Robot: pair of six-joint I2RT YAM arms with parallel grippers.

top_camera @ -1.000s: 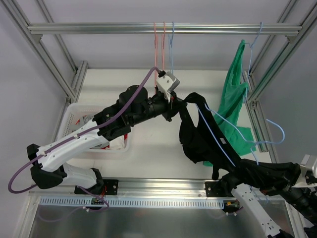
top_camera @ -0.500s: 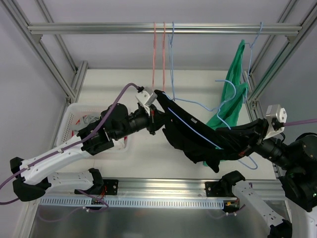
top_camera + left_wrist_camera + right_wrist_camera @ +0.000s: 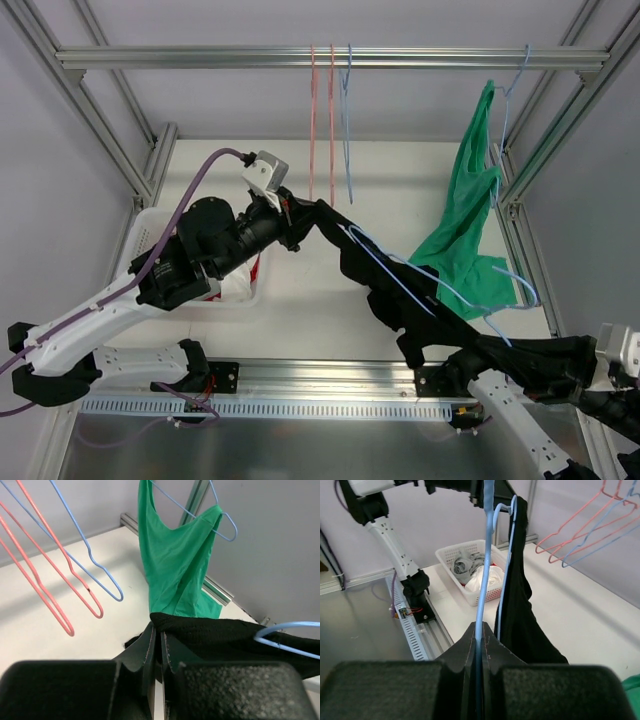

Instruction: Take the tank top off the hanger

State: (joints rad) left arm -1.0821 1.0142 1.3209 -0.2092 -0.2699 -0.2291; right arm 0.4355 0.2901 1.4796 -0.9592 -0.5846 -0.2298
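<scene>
Mid-removal. The left gripper (image 3: 159, 636) is clamped on the black tank top (image 3: 372, 285) and the right gripper (image 3: 480, 630) on the blue hanger (image 3: 485, 555). The garment is stretched in mid-air between them. The hanger is apparently threaded through it, not yet free. Only the right wrist view shows the hanger pinch; overhead, fabric hides the right gripper.

matt cloth tank top (image 3: 375, 285), glossy hanger (image 3: 481, 580)
</scene>
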